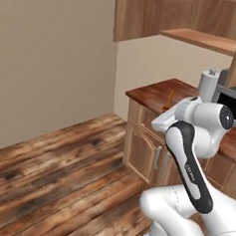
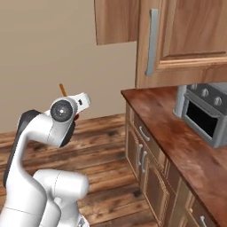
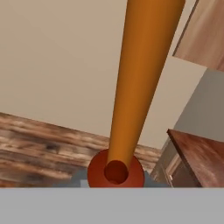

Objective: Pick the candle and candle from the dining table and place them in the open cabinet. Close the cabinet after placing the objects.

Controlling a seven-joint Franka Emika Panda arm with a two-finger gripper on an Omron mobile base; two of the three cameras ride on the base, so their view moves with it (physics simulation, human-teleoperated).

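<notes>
A: Big stuff first. Where are we w/ the cabinet (image 2: 177, 35)?

B: Up on the wall, above the counter (image 2: 177, 133). In the right base view the panelled door w/ the long grey bar handle (image 2: 152, 42) hangs over the counter's far end. In the left base view the inner shelf shows at top right, so it's open. Can't tell if anything's on that shelf.

A: And on the counter?

B: Grey toaster oven (image 2: 206, 117) w/ a pale upright roll just beside it. Low cupboards w/ drawers underneath. Plank floor to the side.

A: Arm?

B: Folded up high, elbow bent, hand roughly at counter height, out in front of the counter's corner.

A: Gripper (image 1: 166, 109)?

B: Clamped tight on the orange candle (image 3: 140, 83). Hand view looks straight up the taper from its dark red holder (image 3: 115, 171), which sits low btwn the fingers. In both base views just the thin orange stick pokes up past the wrist, a bit tilted.

A: So which step?

B: I'd say carrying candle no. 1 to the cabinet. Not placed yet.

A: Next move needs?

B: Prob. lift the hand to shelf level, swing in past the open door w/o clipping it or the oven, keep the taper near upright, set the holder flat on the shelf or the floor of the cabinet, then let go. After that: 2nd candle, then shut the door.

A: Risk?

B: Tall thin taper, so it could tip on release if it's set down crooked.
</notes>
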